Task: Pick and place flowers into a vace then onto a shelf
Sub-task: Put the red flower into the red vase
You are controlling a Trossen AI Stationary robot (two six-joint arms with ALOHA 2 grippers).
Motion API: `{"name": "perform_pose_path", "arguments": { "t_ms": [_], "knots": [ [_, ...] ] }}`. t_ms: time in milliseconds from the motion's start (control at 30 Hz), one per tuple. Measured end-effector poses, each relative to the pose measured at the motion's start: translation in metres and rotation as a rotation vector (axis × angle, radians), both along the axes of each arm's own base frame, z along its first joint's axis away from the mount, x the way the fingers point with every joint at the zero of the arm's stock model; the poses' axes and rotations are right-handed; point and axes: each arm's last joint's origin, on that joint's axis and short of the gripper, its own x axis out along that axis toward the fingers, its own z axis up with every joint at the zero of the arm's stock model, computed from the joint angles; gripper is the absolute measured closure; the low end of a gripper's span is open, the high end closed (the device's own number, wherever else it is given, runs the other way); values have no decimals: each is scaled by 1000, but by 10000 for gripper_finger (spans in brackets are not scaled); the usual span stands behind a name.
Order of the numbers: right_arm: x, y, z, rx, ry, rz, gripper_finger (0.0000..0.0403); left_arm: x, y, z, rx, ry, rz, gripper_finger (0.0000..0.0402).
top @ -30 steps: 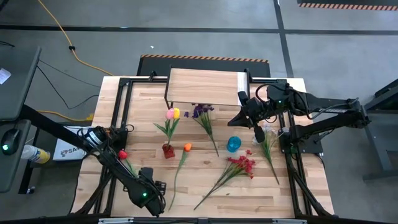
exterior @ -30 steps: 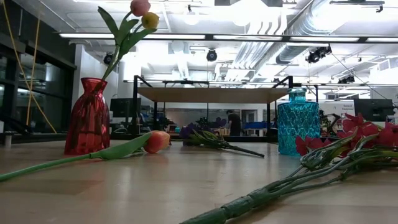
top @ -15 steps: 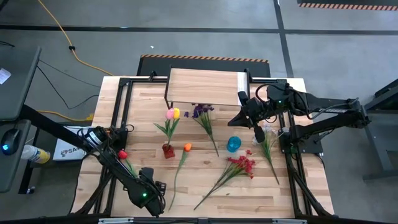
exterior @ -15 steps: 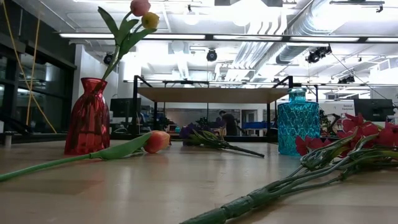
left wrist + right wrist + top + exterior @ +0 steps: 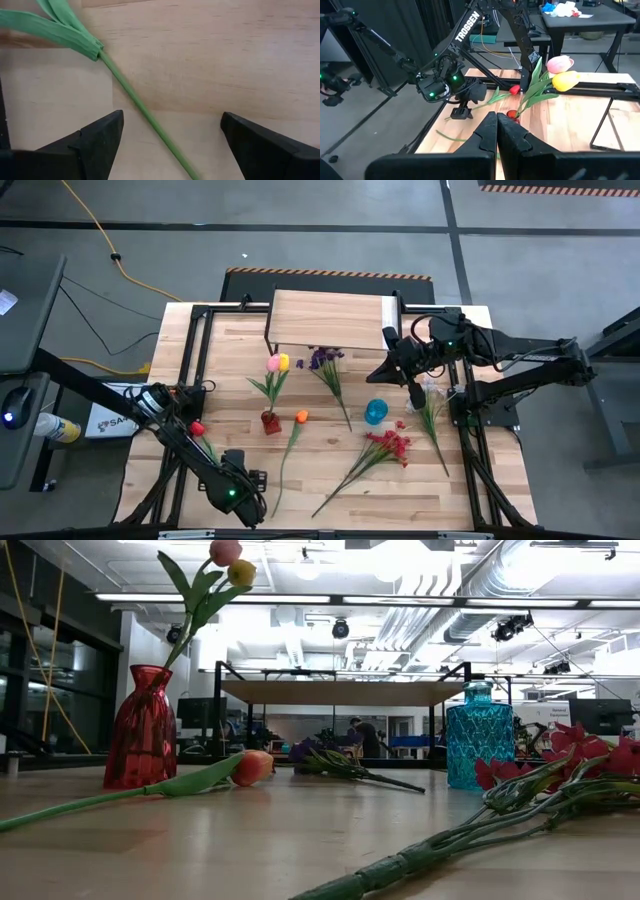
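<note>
My left gripper point(image 5: 170, 120) is open at the table's near left point(image 5: 250, 480). Its fingers stand on either side of a leafy green stem point(image 5: 135, 97) that lies flat on the wood, and they do not touch it. In the right wrist view that stem leads to the red tulip point(image 5: 514, 90). My right gripper point(image 5: 496, 125) is shut and empty, and hovers by the shelf's right front corner point(image 5: 384, 369). The red vase point(image 5: 270, 421) holds the pink and yellow tulips point(image 5: 278, 363). The orange tulip point(image 5: 301, 417) lies on the table.
The light-wood shelf point(image 5: 330, 318) stands at the far edge on black legs. A blue vase point(image 5: 375, 412) stands empty at mid-table. A purple spray point(image 5: 325, 360), a red spray point(image 5: 390, 445) and a white spray point(image 5: 430, 398) lie on the planks. Black frame bars run along both sides.
</note>
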Motion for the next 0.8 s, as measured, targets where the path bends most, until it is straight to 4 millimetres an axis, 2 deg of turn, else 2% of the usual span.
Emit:
{"name": "perform_pose_path", "arguments": {
  "t_ms": [300, 800],
  "knots": [
    [0, 0, -1, 64, 32, -8, 402, 2, -6, -1, -59, -32, 5, 56],
    [-1, 13, 0, 71, 29, 84, 402, 10, -12, -15, -90, -46, -7, 157]
  ]
}}
